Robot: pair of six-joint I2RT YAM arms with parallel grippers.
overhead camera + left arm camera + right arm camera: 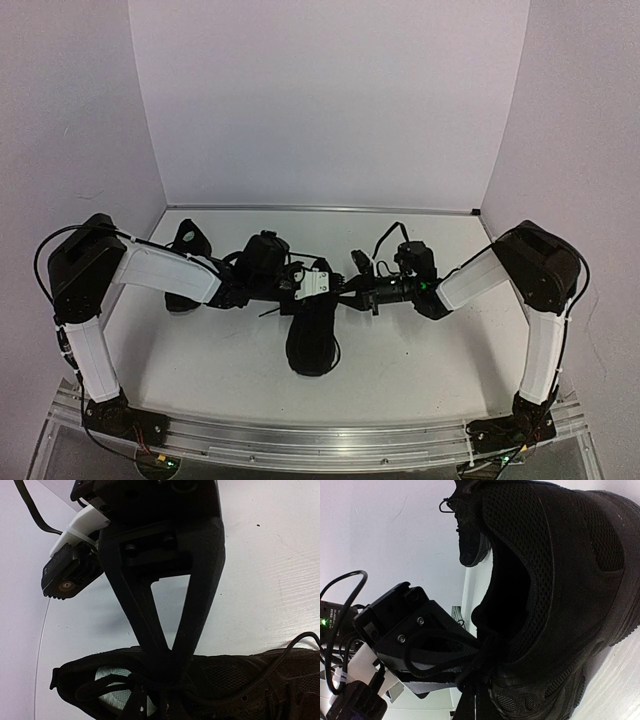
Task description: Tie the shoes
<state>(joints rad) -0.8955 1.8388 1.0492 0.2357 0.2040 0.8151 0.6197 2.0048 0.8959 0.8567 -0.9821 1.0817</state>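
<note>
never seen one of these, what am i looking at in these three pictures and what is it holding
The left arm and right arm are robots bolted to a white table. The wide picture looks down from above and behind them; the other two come from cameras on each wrist. One black shoe lies in the middle, a second shoe far left. The left claw is slightly open and the right claw pinched shut at the middle shoe's laces; whether either grips a lace is unclear.
</note>
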